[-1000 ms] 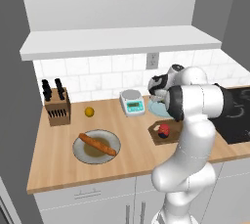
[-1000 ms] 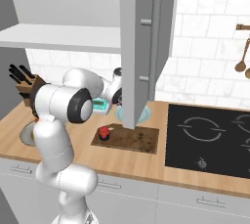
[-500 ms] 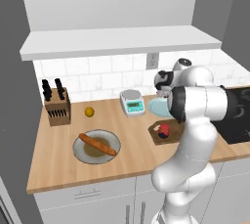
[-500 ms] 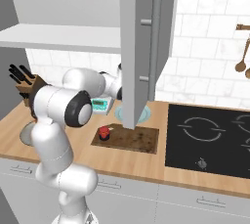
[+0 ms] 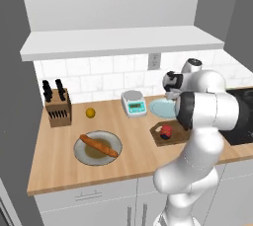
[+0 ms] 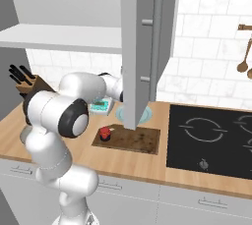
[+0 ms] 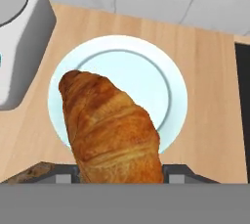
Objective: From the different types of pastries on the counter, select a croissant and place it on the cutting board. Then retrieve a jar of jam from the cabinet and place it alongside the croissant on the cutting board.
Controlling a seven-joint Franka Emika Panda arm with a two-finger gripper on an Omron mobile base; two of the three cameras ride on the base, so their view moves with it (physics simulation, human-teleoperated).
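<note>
A golden-brown croissant [image 7: 114,130] sits between my gripper's [image 7: 125,174] jaws, which are shut on it. It hangs above a pale blue plate [image 7: 171,76] on the counter [image 7: 215,96]. In the left base view the gripper [image 5: 170,86] is over that plate [image 5: 159,107], behind the cutting board [image 5: 179,135]. The red jar of jam [image 5: 166,131] stands on the board's left end [image 6: 138,140], also seen as the jar [image 6: 105,132] from the right. The baguette [image 5: 99,145] lies on a grey plate at the left.
An open cabinet door [image 6: 142,47] hangs in front of the hand in the right base view. A kitchen scale [image 5: 133,103], a lemon [image 5: 90,113] and a knife block [image 5: 57,106] stand along the back. The black cooktop [image 6: 211,135] lies to the right.
The hand has shifted slightly right along the back of the counter, going behind the cabinet door in the right base view. Jar, board and baguette have not moved.
</note>
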